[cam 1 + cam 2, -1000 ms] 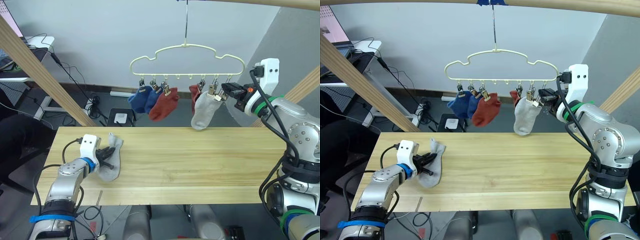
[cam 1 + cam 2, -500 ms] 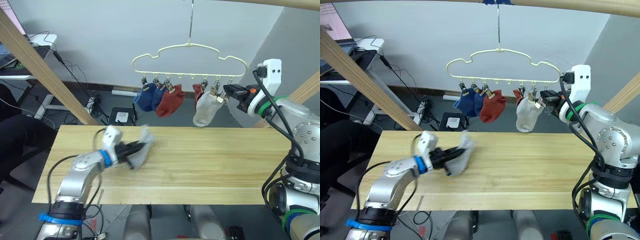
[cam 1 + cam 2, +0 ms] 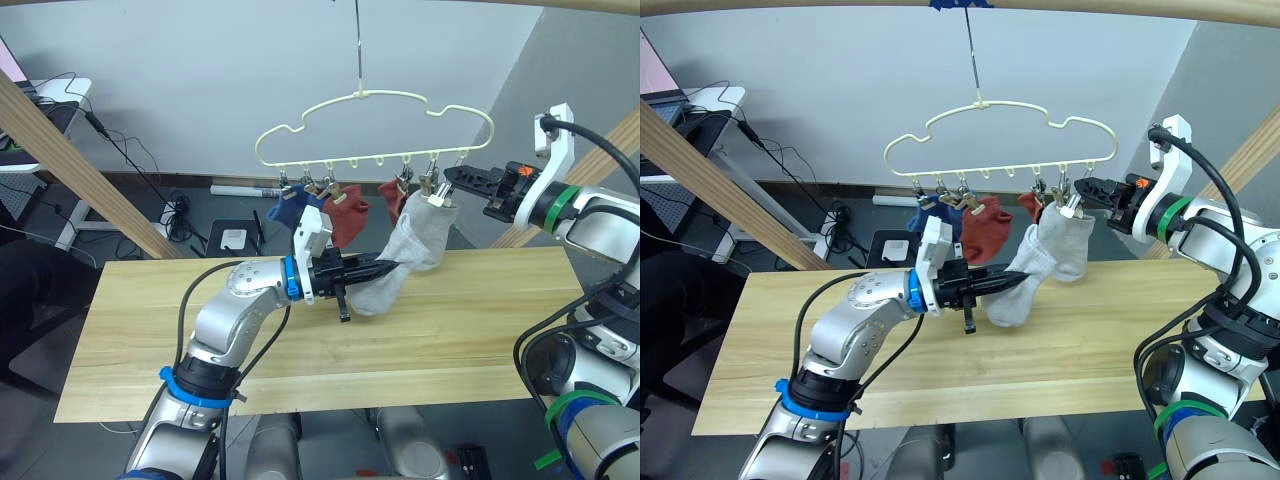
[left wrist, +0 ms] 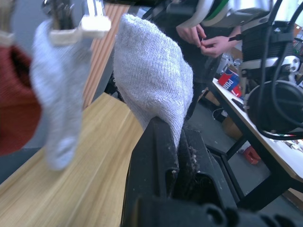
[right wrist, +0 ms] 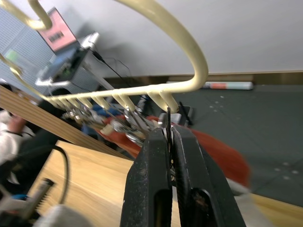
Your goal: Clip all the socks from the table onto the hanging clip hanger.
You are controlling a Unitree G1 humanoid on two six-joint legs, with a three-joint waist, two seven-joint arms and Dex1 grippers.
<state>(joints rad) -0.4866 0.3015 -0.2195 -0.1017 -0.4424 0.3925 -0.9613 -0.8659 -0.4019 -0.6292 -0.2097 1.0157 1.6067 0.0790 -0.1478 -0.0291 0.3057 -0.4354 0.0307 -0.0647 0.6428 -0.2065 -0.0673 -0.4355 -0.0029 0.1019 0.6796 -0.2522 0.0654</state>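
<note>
- Jaws of the left gripper (image 3: 385, 268) are pressed together on a light grey sock (image 3: 378, 291), holding it in the air above the desk (image 3: 480, 320); the sock droops from the jaws, with its far end bulging past the fingertips in the left wrist view.
- Just beyond those jaws, toward the right gripper, a 2nd light grey sock (image 3: 428, 232) hangs from a silver clip (image 3: 438, 197) on the clip hanger (image 3: 375, 125); the held sock comes close against it.
- Jaws of the right gripper (image 3: 450, 177) are closed on the end clip of the hanger's bottom bar; in the right wrist view a thin metal piece stands pinched between the 2 black fingers (image 5: 152, 189), right under the bend of the cream-yellow wire.
- Behind the left gripper and higher than the left jaws, the other clips carry a rust red sock (image 3: 345, 215) and a blue sock (image 3: 284, 210); a 2nd rust red sock (image 3: 392, 198) shows just behind the hanging grey one.
- Above both jaws the hanger hangs by its metal hook (image 3: 358, 45) from a pale wooden pole.
- Beyond the left jaws, in the left wrist view, a person's hands (image 4: 208, 41) show near a cluttered side table.
</note>
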